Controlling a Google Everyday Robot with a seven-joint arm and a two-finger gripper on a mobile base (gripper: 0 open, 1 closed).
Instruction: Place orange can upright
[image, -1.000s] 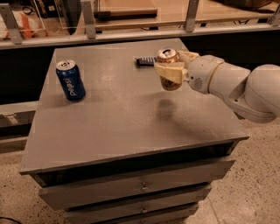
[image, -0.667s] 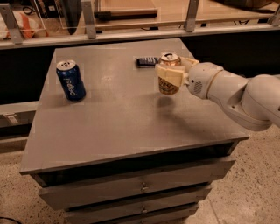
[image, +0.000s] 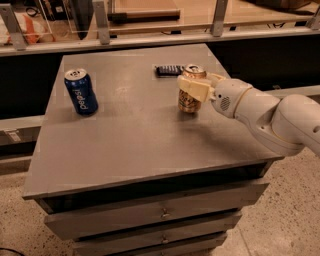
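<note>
The orange can (image: 188, 101) stands upright on the grey table top (image: 130, 135), right of centre toward the back. Its silver top shows at the upper end. My gripper (image: 196, 88) comes in from the right on a white arm (image: 270, 115). Its cream fingers (image: 192, 89) are closed around the can's upper half. The can's base appears to rest on the table.
A dark blue Pepsi can (image: 80, 92) stands upright at the table's back left. A small dark flat object (image: 169, 70) lies just behind the orange can. The table's right edge is close under my arm. Drawers (image: 160, 215) sit below the top.
My gripper has moved down and a little left with the orange can, from held above the table to the can's base at the surface.
</note>
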